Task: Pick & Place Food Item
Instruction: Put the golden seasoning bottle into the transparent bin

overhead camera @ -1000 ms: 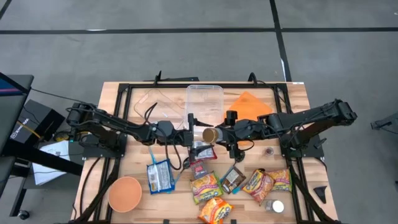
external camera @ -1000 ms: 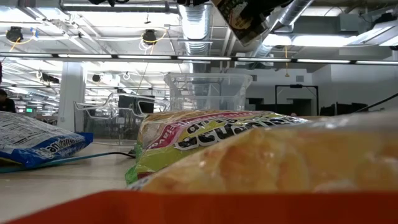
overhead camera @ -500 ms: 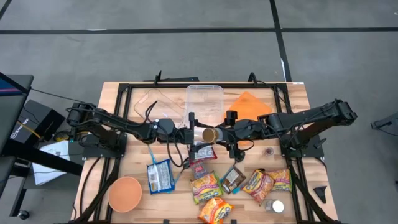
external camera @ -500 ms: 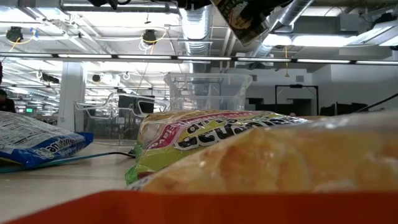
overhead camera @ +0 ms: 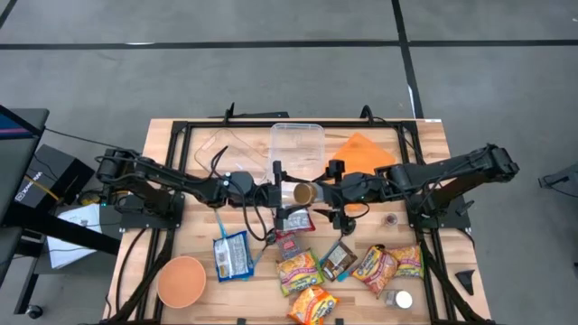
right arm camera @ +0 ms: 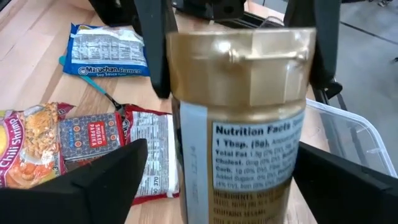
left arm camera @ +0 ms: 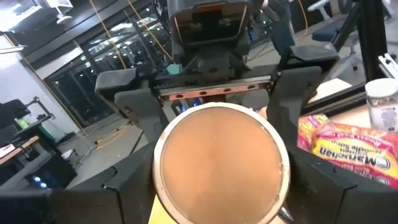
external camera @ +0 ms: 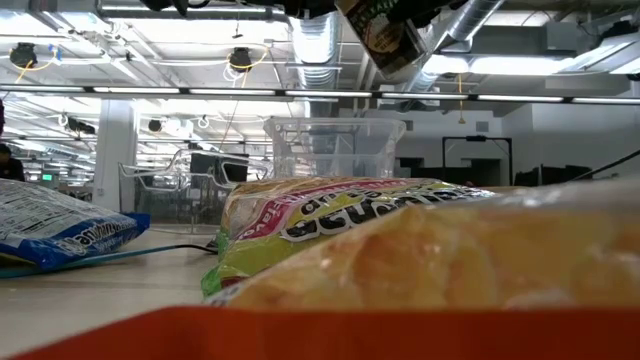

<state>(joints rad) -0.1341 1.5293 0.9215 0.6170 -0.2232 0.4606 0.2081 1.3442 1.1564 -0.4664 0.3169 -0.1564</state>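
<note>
A jar with a gold lid and a nutrition label [overhead camera: 302,193] hangs on its side high above the table's middle, with its lid toward the left arm. It also shows in the low view [external camera: 385,35]. My right gripper [overhead camera: 320,192] is open around the jar's body. My left gripper [overhead camera: 284,194] faces it from the table's left, shut on the lid, with one finger on each side. My right gripper has the jar's labelled body [right arm camera: 193,186] between its two open fingers, at the end away from the lid. The fingers come level from the table's right and lie along the jar. The jar is lifted clear and lies roughly level. My left gripper's fingers [right arm camera: 155,50] hold the gold lid [right arm camera: 242,56].
A clear plastic bin [overhead camera: 298,144] stands at the far middle, with an orange cloth [overhead camera: 361,152] to its right. Several food packets [overhead camera: 298,269], a blue packet [overhead camera: 232,255], an orange bowl [overhead camera: 181,280] and a small jar [overhead camera: 397,299] lie along the near side.
My right gripper has carried the jar a little toward the table's left, so the lid has come in between my left gripper's fingers. The jar has stayed clear of the table.
</note>
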